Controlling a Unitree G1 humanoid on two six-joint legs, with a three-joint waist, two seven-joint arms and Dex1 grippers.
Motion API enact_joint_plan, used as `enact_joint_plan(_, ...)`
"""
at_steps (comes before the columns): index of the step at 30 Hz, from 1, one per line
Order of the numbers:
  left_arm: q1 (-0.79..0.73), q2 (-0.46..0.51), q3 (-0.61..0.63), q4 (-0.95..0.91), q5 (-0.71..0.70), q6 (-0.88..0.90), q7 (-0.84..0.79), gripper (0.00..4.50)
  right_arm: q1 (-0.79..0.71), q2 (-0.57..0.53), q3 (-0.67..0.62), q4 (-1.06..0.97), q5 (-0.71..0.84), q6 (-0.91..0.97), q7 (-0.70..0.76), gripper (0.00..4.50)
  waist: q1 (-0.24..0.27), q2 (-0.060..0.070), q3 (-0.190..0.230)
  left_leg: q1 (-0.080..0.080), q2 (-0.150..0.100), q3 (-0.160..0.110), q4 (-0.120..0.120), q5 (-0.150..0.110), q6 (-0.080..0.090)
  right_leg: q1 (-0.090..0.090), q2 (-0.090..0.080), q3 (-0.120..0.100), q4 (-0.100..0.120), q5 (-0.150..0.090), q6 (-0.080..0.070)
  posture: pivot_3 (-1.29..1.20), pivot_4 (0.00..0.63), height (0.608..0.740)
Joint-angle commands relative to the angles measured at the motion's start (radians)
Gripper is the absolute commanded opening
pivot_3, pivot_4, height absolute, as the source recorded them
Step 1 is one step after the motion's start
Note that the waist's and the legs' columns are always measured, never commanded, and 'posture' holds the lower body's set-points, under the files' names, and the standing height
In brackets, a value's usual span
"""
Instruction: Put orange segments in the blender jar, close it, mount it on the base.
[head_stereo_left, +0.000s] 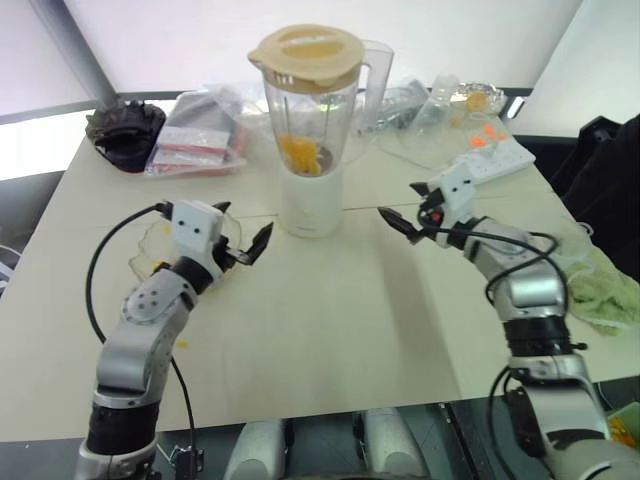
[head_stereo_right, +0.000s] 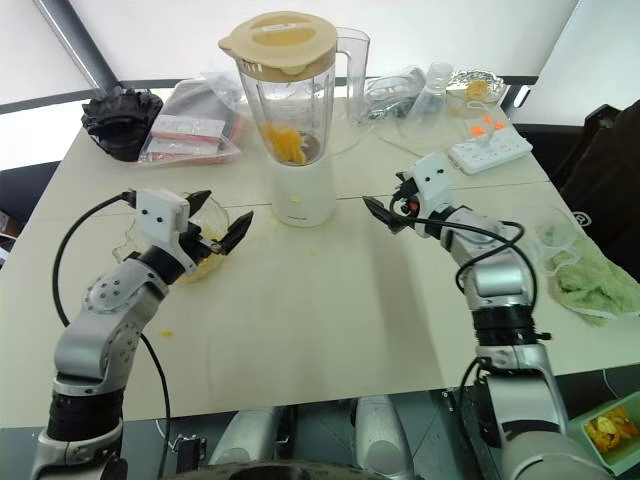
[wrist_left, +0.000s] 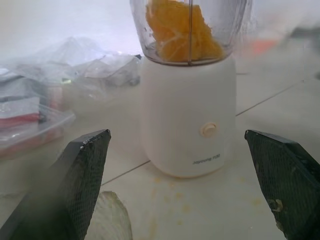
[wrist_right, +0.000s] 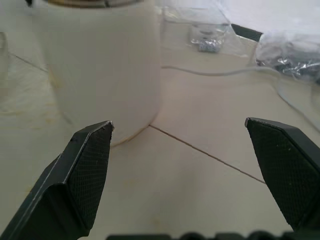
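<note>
Both hands, left hand (head_stereo_left: 245, 247) and right hand (head_stereo_left: 403, 222), stand wide open and empty, flanking the squat cream-white base (head_stereo_left: 310, 200) carrying the lidded clear plastic blender jar (head_stereo_left: 308, 105) with orange segments (head_stereo_left: 298, 152) on the beige worktop (head_stereo_left: 330, 320)

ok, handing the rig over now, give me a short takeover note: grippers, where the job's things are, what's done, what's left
Left gripper: open, empty, well above the table, on the robot's left of the base.
Right gripper: open, empty, on the other side of the base, clear of it.
Blender jar: upright, mounted on the base, mid-table.
Orange segments: piled at the jar's bottom.
Lid: sitting on the jar's rim.
Done, as far as it shows: filled, closed, mounted.
Left: apparently nothing. Whether the jar is locked to the base cannot be told.
Glass bowl with yellowish residue sits by the left gripper.
</note>
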Motion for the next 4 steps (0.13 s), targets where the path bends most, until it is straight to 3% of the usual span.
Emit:
enact_joint_plan(1, -0.008, 0.052, 0.095, -0.060, -0.089, 0.038, -0.038, 4.50, 0.020, -0.112, -0.101, -0.204, 0.166, 0.119, 0.124, 4.42, -0.001, 0.000, 0.000, 0.000, 0.000, 0.000, 0.000, 0.000, 0.000, 0.000, 0.000, 0.000, 0.000, 0.000, 0.000, 0.00, 0.150, 0.740)
enact_joint_plan(4, 0.012, 0.093, 0.151, -0.109, -0.170, 0.096, -0.062, 4.50, 0.025, -0.180, -0.154, -0.283, 0.267, 0.204, 0.164, 4.42, 0.000, 0.000, 0.000, 0.000, 0.001, 0.000, 0.000, 0.000, 0.000, 0.001, 0.000, 0.000, -0.001, 0.000, 0.000, 0.00, 0.150, 0.740)
